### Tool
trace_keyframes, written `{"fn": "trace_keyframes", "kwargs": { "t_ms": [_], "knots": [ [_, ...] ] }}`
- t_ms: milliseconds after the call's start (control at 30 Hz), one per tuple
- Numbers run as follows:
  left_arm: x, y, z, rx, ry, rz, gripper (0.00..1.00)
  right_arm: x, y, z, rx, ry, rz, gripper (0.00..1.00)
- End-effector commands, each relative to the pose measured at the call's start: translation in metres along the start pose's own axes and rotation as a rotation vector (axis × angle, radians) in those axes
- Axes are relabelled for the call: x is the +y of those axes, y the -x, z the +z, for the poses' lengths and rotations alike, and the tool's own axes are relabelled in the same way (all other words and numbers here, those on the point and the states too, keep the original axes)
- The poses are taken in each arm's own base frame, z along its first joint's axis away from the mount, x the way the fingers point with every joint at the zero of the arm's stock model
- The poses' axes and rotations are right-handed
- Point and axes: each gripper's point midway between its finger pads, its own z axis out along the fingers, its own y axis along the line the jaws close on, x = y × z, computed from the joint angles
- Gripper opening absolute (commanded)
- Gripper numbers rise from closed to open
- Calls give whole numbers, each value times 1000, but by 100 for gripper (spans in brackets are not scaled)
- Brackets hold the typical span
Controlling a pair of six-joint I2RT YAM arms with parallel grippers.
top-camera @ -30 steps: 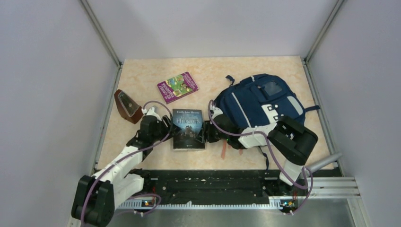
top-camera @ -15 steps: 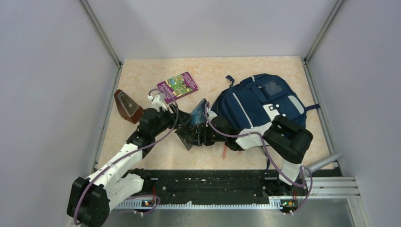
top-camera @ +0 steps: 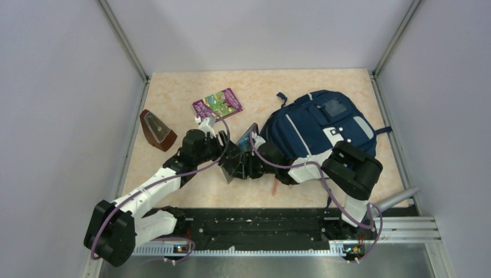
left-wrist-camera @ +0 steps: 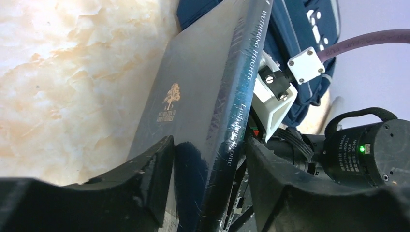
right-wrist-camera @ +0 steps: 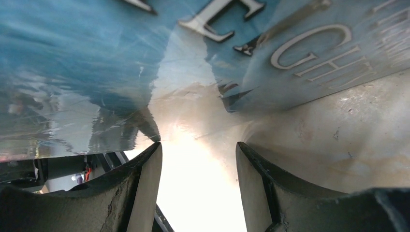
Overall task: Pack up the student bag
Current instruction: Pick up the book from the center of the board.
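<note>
One dark hardback book (left-wrist-camera: 193, 96), tilted over the beige bench (top-camera: 289, 87).
My left pincer (left-wrist-camera: 208, 141) clamps its spine; my right pincer (right-wrist-camera: 198, 145) gapes at its cover; the navy fabric backpack (top-camera: 315, 130) lies just beyond.

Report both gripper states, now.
Left gripper: closed on the dark book.
Right gripper: jaws open, nothing between them.
</note>
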Motion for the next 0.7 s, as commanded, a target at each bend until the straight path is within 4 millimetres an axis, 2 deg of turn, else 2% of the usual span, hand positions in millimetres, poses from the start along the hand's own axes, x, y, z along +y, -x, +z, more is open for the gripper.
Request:
{"fn": "trace_keyframes", "kwargs": {
  "t_ms": [0, 67, 133, 267, 300, 400, 433, 567, 667],
  "knots": [
    [14, -25, -6, 128, 106, 75, 57, 25, 32, 7, -107, 67, -41, 57],
    [20, -21, -6, 123, 156, 122, 43, 26, 33, 6, -109, 67, -41, 57],
    [25, -16, -7, 123, 205, 162, 35, 26, 33, 6, -112, 66, -43, 57],
    [31, -15, -4, 145, 239, 219, 34, 24, 35, 4, -119, 51, -56, 57],
    [31, -16, -3, 154, 239, 230, 29, 24, 36, 3, -121, 47, -60, 58],
    [32, -12, -2, 151, 258, 248, 4, 26, 41, -4, -136, 37, -83, 61],
    [32, -7, -3, 130, 268, 251, 0, 27, 43, -8, -143, 35, -94, 62],
    [19, 16, -14, 24, 259, 266, 0, 41, 56, -31, -173, 41, -177, 73],
    [14, 35, -26, -74, 275, 280, 0, 48, 64, -54, -187, 28, -233, 78]
  ]
}}
